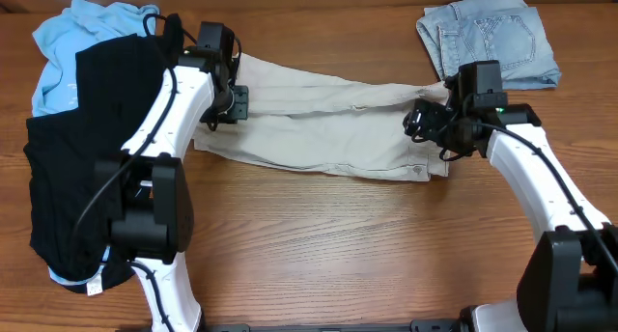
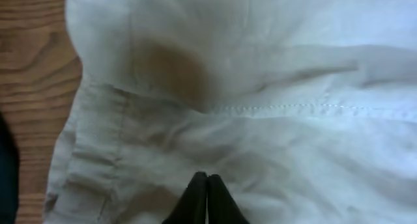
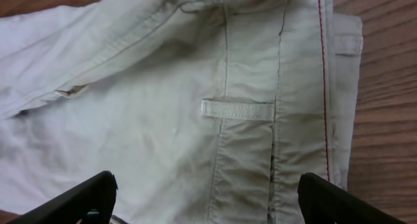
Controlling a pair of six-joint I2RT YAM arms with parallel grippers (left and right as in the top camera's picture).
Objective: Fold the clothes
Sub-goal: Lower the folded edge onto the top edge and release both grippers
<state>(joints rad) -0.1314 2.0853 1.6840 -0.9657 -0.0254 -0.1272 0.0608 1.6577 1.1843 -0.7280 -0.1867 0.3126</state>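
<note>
The beige khaki shorts (image 1: 328, 124) lie spread across the middle of the table, waistband toward the right. My left gripper (image 1: 232, 102) is at their left end; in the left wrist view its fingers (image 2: 207, 180) are pressed together over the pale cloth (image 2: 260, 87), with no fabric visibly between them. My right gripper (image 1: 430, 124) is over the waistband end; in the right wrist view its jaws (image 3: 208, 195) are wide open above the waistband and a belt loop (image 3: 236, 109). A black garment (image 1: 82, 168) lies on a light-blue shirt (image 1: 72, 42) at the left.
Folded light denim jeans (image 1: 492, 38) lie at the back right. Bare wooden table (image 1: 338, 245) runs along the front. The left arm reaches over the black garment's edge.
</note>
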